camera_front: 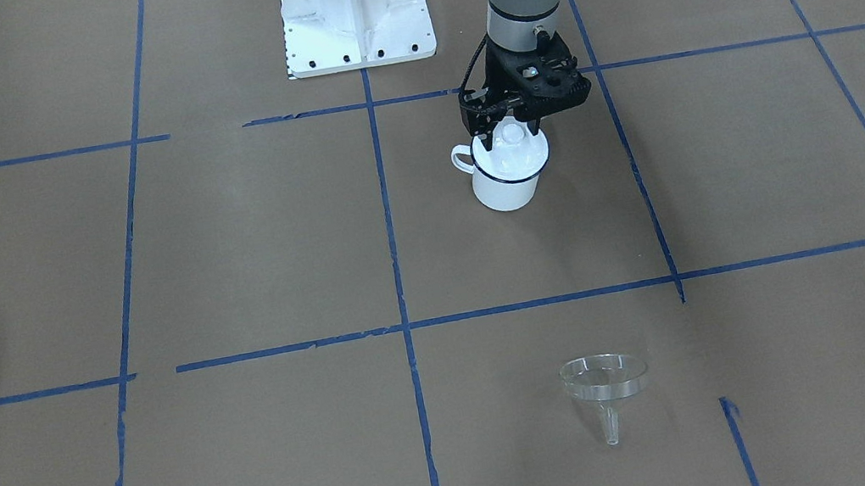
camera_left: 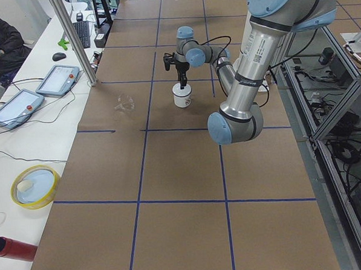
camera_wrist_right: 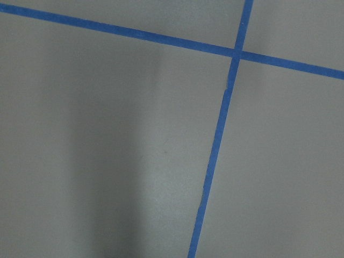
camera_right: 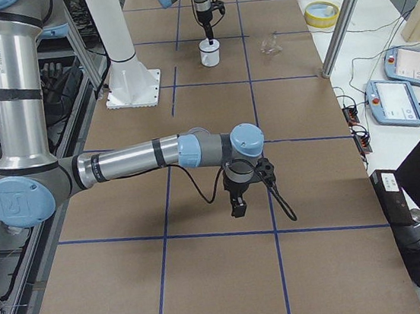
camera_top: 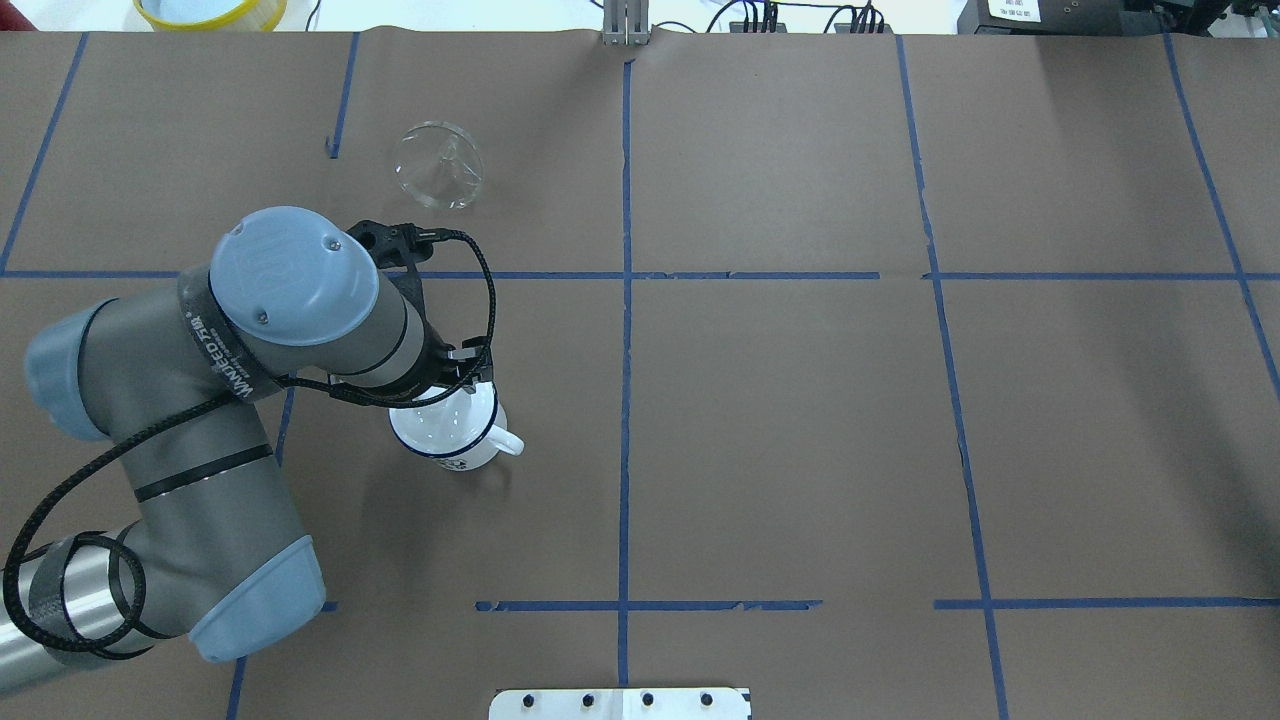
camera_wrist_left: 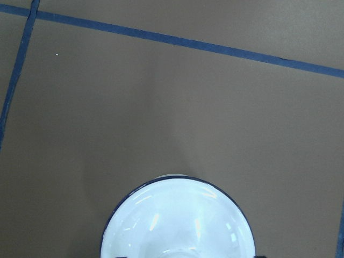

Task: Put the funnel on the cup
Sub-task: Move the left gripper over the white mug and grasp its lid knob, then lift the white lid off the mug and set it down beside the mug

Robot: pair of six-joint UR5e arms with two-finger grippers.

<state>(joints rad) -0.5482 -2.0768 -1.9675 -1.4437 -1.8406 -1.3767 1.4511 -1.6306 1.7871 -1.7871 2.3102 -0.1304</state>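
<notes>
Above the brown table (camera_front: 227, 248), left end effector (camera_front: 506, 129) vertical over the cup (camera_front: 506, 187)

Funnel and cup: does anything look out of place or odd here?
The funnel lies tipped on its side on the table, well apart from the cup, which stands upright. The left gripper is at the cup's rim, not at the funnel. Nothing looks spilled or damaged.
</notes>
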